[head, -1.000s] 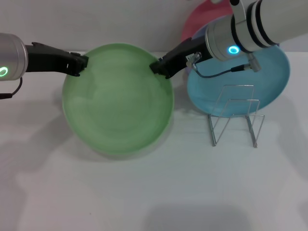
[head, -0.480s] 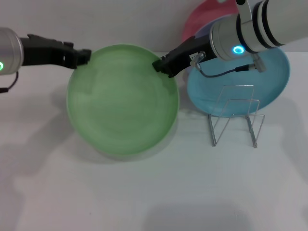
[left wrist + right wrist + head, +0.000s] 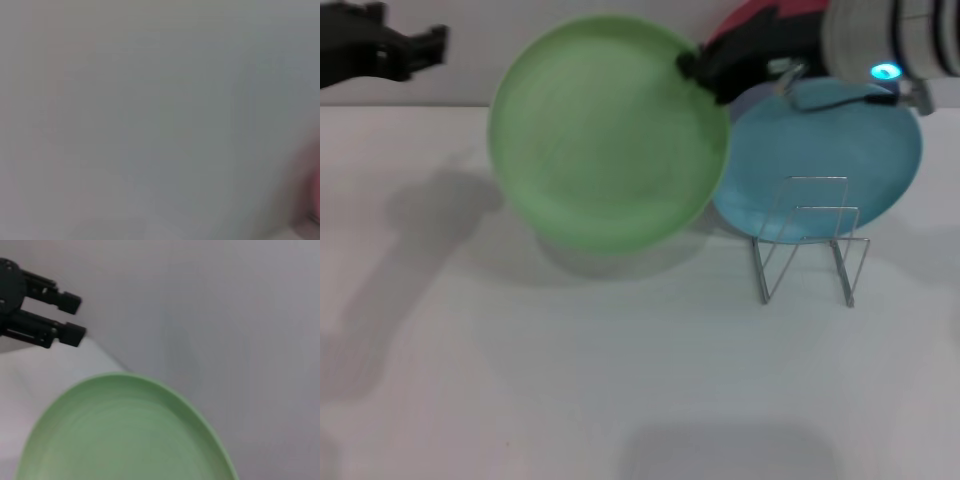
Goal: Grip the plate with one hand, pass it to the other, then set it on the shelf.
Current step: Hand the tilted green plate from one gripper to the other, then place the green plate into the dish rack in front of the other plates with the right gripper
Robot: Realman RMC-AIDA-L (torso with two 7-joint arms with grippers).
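The light green plate (image 3: 605, 130) hangs tilted in the air above the table, held only at its upper right rim. My right gripper (image 3: 692, 72), on the arm with the cyan light, is shut on that rim. The right wrist view shows the plate (image 3: 125, 435) close up. My left gripper (image 3: 438, 42) is at the far upper left, clear of the plate. In the right wrist view the left gripper (image 3: 75, 317) shows its two fingers apart and empty. The wire shelf (image 3: 810, 245) stands on the table, to the right of and below the plate.
A sky-blue plate (image 3: 840, 150) lies behind the shelf, with a pink plate (image 3: 740, 22) farther back. The white table (image 3: 620, 380) is bare in front. The left wrist view shows a grey wall and a bit of something pink at the lower right edge.
My left gripper let go of the plate's left rim and drew back up and to the left. My right gripper lifted the plate up and to the right.
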